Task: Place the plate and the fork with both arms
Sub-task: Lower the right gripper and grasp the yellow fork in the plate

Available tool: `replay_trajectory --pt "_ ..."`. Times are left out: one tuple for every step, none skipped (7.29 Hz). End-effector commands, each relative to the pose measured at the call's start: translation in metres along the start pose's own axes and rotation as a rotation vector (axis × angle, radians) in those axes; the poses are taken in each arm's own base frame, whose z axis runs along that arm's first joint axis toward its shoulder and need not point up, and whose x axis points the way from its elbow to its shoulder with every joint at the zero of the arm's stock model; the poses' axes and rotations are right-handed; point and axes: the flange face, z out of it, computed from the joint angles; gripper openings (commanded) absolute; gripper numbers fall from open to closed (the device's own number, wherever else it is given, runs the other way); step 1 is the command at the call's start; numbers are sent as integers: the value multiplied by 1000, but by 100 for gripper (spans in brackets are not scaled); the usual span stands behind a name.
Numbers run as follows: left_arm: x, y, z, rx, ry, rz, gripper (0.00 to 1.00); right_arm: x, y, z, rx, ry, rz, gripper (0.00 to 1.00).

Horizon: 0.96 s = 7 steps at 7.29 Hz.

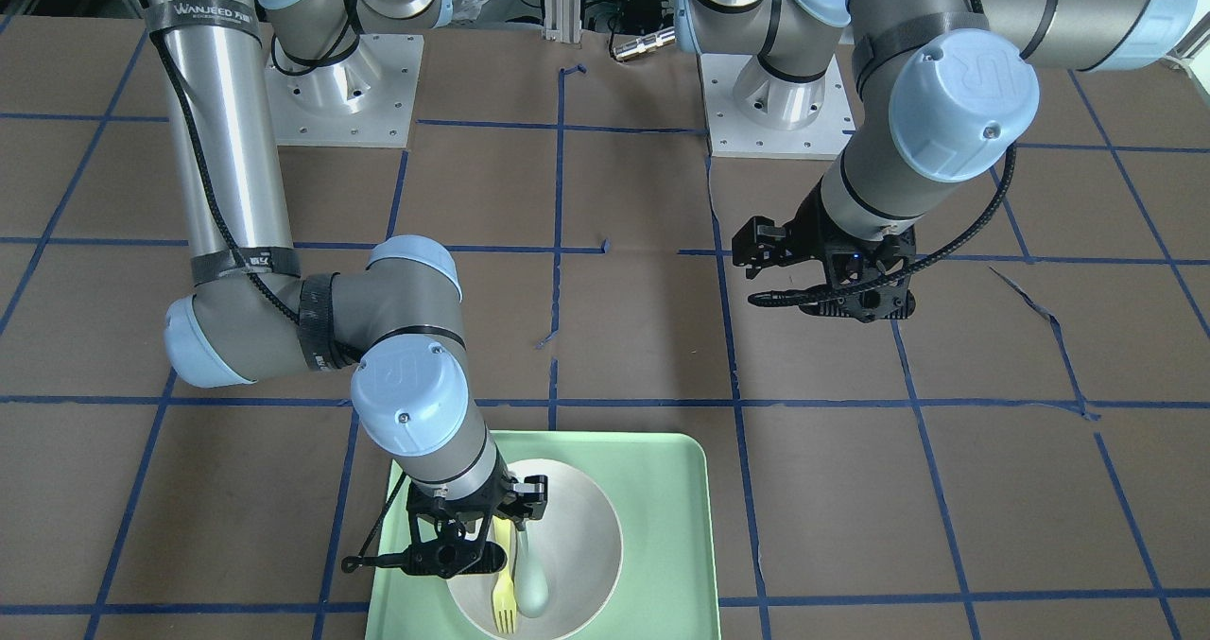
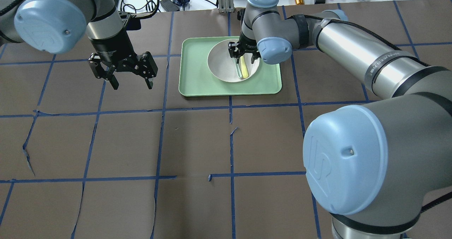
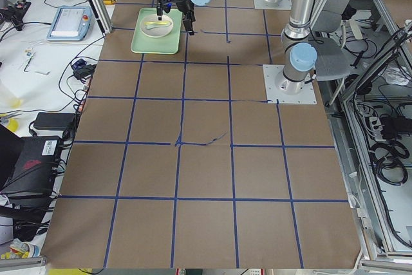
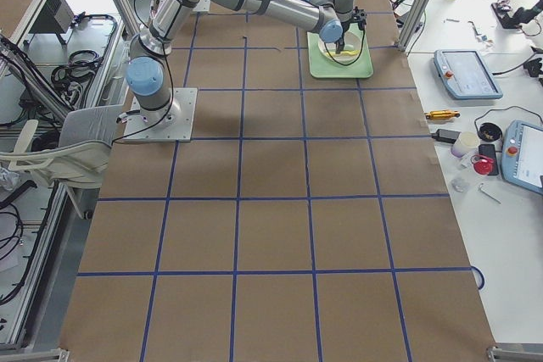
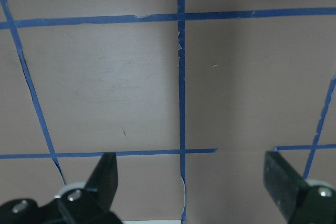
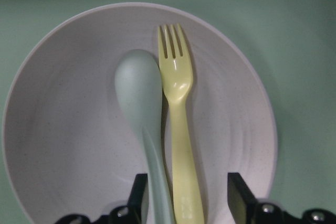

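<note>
Over the rectangular mint-green tray (image 2: 197,87) at the far side of the brown paper-covered table (image 2: 197,140), the black two-finger right gripper (image 6: 186,200) hangs above the round off-white matte plate (image 6: 63,129), its fingers apart and holding nothing. Inside the plate lies the slim pale yellow plastic fork (image 6: 178,129), touching or just beside the pale grey-green plastic spoon (image 6: 137,82). In the right wrist view the fork's long axis runs straight away from the gripper, tines at the far end and handle passing between the two fingers, so the fingers' closing line crosses the handle squarely. The spoon's handle sits in that same gap, close against one finger, while the fork lies nearer the middle; a plain closing would probably catch both, so the grasp likely wants a small sideways shift toward the fork. The black two-finger left gripper (image 2: 132,82), fingers also spread and empty, hovers over bare table well apart from the tray, so the right arm is clearly nearer.
</note>
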Motion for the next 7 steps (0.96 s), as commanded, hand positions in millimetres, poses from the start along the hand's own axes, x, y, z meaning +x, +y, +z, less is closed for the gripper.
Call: replay_trajectory --pt "0 0 1 -3 0 1 100 0 -1 11 -1 8 -3 58" --pt "0 0 4 -3 0 1 100 1 0 15 -6 12 -3 49" --pt "0 0 8 -6 11 0 100 2 0 16 -6 20 -6 46" --pt "2 -1 8 -4 26 0 100 3 1 19 -12 21 -5 46" --pt "1 -1 6 2 27 0 100 3 0 22 -15 20 -5 47" --pt "1 -2 5 13 26 0 100 3 1 24 -18 21 -6 48" --pt "0 -3 7 10 28 4 100 3 1 25 -20 21 -6 48"
